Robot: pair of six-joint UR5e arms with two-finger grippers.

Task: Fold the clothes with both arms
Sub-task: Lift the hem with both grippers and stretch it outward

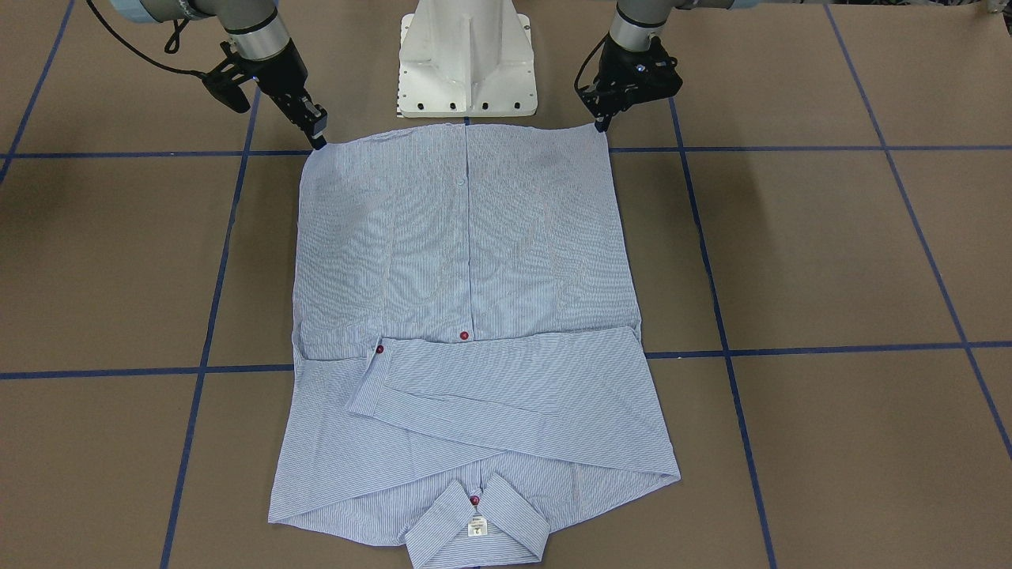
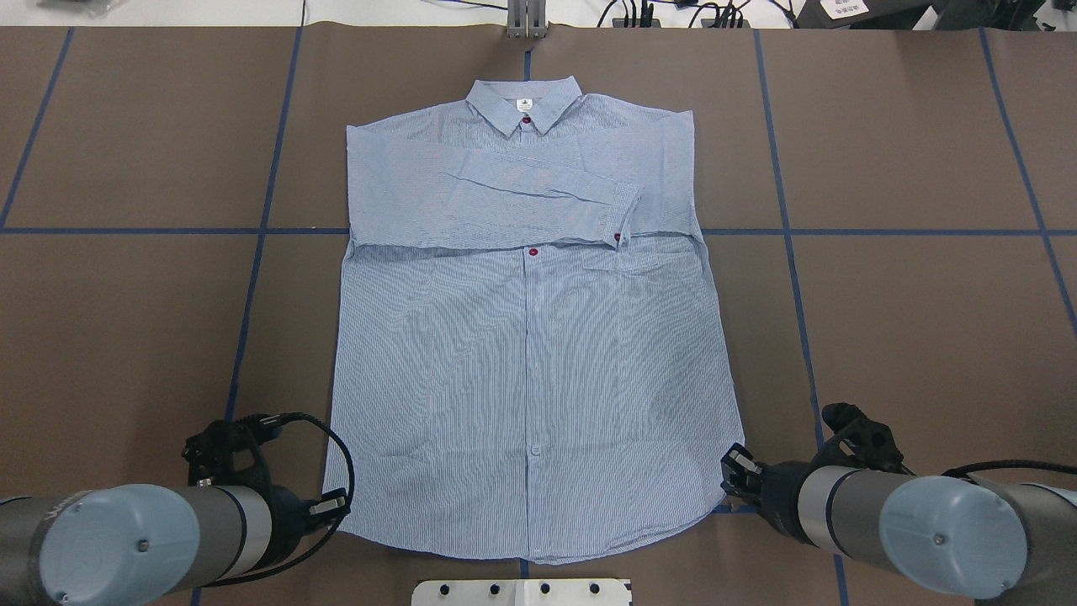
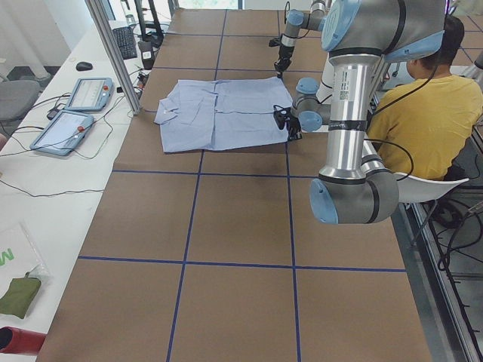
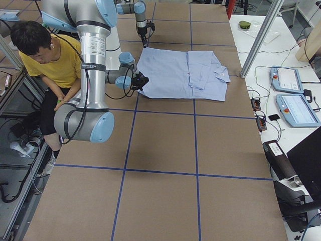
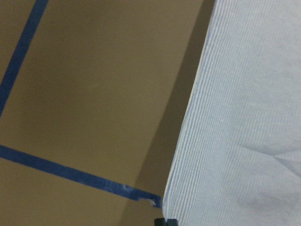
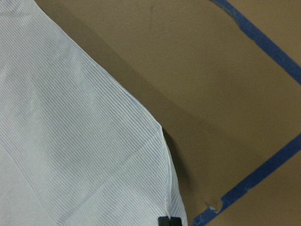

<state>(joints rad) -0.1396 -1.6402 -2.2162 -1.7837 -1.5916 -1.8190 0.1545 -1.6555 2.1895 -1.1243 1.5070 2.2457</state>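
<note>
At near edge of shirt (image 1: 466,253), L gripper (image 1: 604,120) & R gripper (image 1: 318,141) each look clenched on a bottom corner, prob. to fold it toward collar (image 1: 474,518).

You have bright, even light in the 4 room views; the 2 wrist views are soft, with the shirt (image 6: 70,141) shadowing the table (image 6: 211,56).

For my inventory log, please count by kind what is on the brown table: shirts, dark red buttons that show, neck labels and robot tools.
light blue, finely striped long-sleeved fabric shirt: 1
small round dark red buttons: 3
small white neck label: 1
black two-finger tools, left tool and right tool: 2
Total: 7
</note>
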